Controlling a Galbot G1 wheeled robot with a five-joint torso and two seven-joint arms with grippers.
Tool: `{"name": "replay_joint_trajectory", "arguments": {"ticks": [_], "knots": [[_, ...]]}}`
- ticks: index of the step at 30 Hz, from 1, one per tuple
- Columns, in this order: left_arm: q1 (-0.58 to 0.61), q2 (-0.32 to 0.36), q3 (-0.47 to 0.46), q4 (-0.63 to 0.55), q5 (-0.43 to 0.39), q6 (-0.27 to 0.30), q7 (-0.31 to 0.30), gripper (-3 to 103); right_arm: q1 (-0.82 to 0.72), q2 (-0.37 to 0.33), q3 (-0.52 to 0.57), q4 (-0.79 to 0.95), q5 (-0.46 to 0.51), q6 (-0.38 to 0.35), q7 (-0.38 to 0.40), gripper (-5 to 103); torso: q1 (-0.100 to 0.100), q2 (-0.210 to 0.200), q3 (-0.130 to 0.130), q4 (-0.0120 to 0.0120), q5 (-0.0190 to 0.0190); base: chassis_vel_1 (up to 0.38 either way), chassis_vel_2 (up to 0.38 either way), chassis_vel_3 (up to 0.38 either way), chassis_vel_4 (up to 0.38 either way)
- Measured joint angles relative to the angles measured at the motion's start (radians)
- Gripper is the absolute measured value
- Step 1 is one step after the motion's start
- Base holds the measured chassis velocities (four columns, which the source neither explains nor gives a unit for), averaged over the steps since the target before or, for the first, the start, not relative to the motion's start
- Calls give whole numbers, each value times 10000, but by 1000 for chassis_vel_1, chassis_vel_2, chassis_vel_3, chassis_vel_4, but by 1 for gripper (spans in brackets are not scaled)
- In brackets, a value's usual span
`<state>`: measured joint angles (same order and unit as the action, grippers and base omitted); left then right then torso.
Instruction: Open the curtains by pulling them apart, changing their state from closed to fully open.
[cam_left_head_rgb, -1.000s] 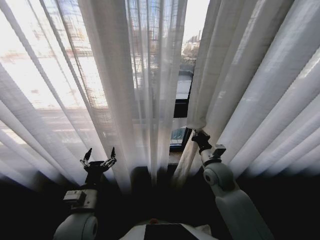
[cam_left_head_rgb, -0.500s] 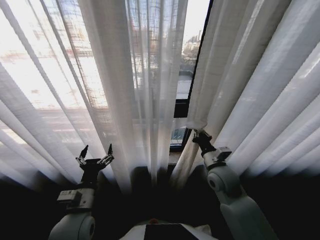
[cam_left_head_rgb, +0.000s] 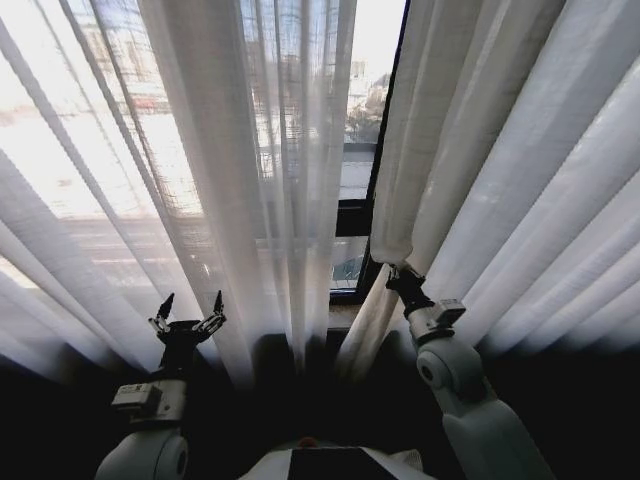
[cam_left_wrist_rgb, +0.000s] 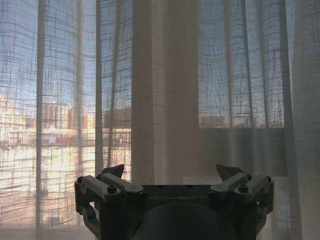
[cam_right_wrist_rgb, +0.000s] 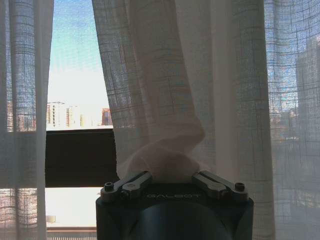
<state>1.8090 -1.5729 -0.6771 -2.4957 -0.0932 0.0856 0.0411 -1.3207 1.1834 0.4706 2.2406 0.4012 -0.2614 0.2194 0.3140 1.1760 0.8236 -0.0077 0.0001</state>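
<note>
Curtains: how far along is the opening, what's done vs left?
Early stage. Done: a narrow gap shows bare window and black frame between the panels. In hand: the right gripper is shut on the right curtain panel, its inner edge bunched at the fingers. The left gripper is open, facing the left curtain panel without holding it. Left: both panels cover most of the window.

The left gripper (cam_left_wrist_rgb: 172, 175) faces the curtains (cam_left_wrist_rgb: 165, 90) with its fingers (cam_left_wrist_rgb: 112, 180) spread wide and nothing between them. A thick opaque pleat hangs straight ahead of the gap, apart from the tips. Through the sheer weave either side, sunlit buildings (cam_left_wrist_rgb: 55, 125) and a pale sky show, with thinner folds running down.
</note>
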Motion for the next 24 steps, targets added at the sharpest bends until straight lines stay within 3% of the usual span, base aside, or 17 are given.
{"name": "replay_joint_trajectory", "arguments": {"ticks": [24], "knots": [[109,-1,20,56,143,-26,2,100,-10,-142,178,-199,7,206,-3,0,1,0,0,2,-1,-242,-244,244,246]]}}
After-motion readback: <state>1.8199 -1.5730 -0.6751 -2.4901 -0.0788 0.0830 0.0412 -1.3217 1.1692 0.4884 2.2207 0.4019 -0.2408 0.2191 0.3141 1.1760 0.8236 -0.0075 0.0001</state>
